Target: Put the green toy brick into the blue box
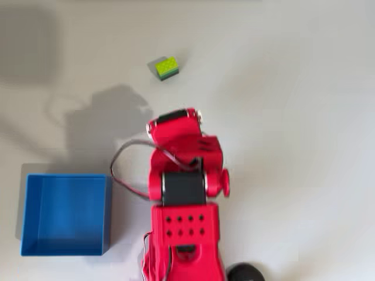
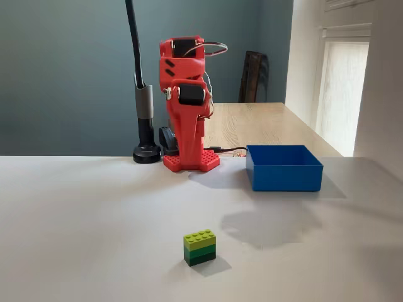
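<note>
The green toy brick [image 1: 166,67] [image 2: 200,246] stands alone on the white table, lime studs up, well away from the arm. The blue box [image 1: 64,213] [image 2: 283,168] sits with nothing in it beside the arm's base: to the left in the overhead view, to the right in the fixed view. The red arm [image 1: 181,140] is folded upright over its base. My gripper [image 2: 189,143] hangs down in front of the base with its fingers together, holding nothing. It is far from both the brick and the box.
A black pole on a round foot [image 2: 146,151] [image 1: 243,272] stands beside the arm's base. A black cable [image 1: 120,172] loops out between arm and box. Behind the white table is a wooden table [image 2: 264,123].
</note>
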You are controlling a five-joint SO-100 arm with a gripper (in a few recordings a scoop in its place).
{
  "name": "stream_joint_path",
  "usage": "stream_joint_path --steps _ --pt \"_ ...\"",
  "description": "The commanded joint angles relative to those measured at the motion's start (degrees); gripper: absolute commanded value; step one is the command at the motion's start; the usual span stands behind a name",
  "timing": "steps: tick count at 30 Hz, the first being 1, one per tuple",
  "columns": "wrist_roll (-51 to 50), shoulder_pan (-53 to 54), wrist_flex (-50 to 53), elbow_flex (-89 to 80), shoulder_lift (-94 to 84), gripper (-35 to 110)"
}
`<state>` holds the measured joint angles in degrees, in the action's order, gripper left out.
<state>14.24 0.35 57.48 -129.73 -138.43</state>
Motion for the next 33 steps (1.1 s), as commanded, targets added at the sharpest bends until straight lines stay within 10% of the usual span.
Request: stream_joint_path --steps 1,11,33 --pt "1.4 -0.4 3.2 13.7 10.8 0" --pt "4.3 -0.4 11.6 32.3 31.3 28" --pt "8.2 -3.9 17.1 62.3 64.5 31"
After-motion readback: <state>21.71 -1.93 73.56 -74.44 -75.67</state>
